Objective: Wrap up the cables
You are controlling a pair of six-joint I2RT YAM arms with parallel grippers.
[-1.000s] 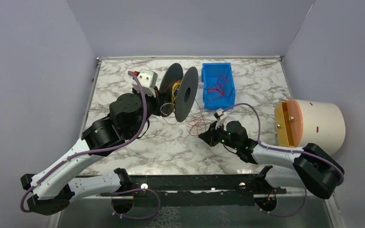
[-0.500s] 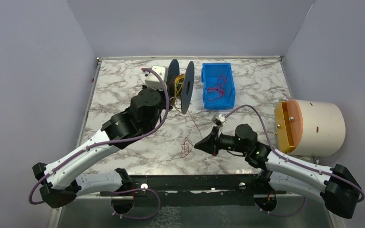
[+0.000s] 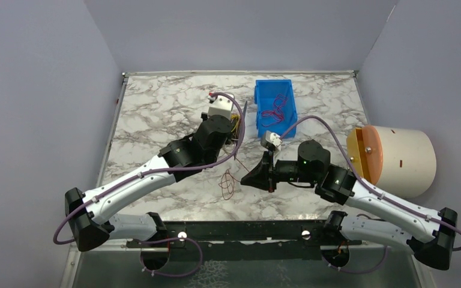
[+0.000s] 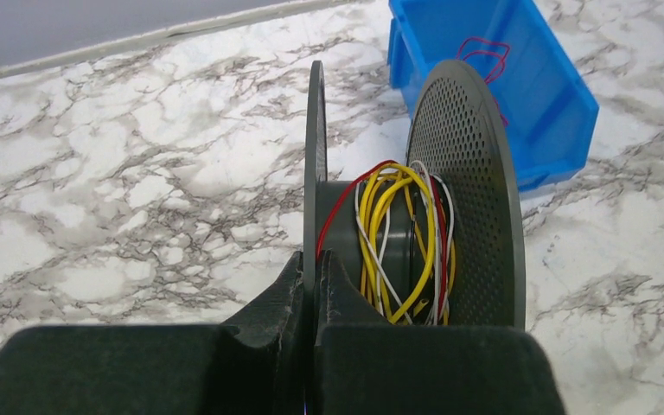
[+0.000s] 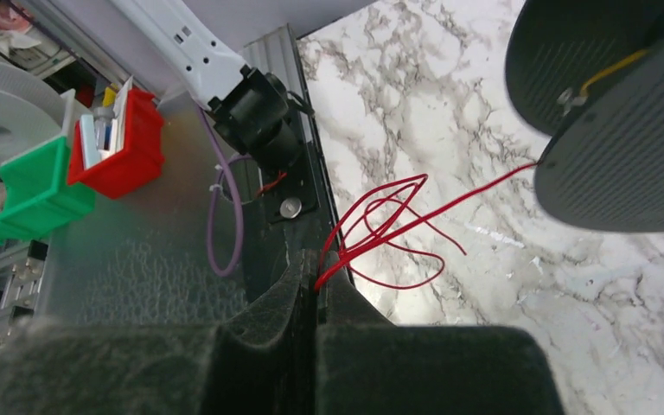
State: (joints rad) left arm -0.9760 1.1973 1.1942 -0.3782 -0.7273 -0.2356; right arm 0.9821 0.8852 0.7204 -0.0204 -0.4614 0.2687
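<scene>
- Left wrist cam: the left hand (image 4: 314, 259) is clamped on the rim of the near flange of the spool (image 4: 469, 190), with both fingers pressed tight against the thin disc. The spool is held up on edge right in front of the hand, above the marble tabletop (image 4: 121, 173). Its hub carries a loose bundle of wound wires (image 4: 402, 246), which are yellow, white and red. The far flange is perforated. Past it, up and to the right, is the blue bin (image 4: 540, 86), with a bit of red wire showing inside.
- Right wrist cam: the right hand (image 5: 316, 270) is pinched together on the red cable (image 5: 389, 226). The cable comes out right at the fingertips and spreads into a few messy loops above the tabletop just ahead. One strand runs on from the loops up to the spool's dark discs in the top right corner. A red box (image 5: 121, 147) and a green box (image 5: 39, 190) sit off the tabletop on the left.
- Top cam: the left arm reaches in toward the middle of the tabletop. The spool is mostly hidden under its wrist, just left of the blue bin. The right hand points left, with the red loops hanging above the marble from its tip. A cream drum (image 3: 403, 157) with an orange face lies at the right edge.
</scene>
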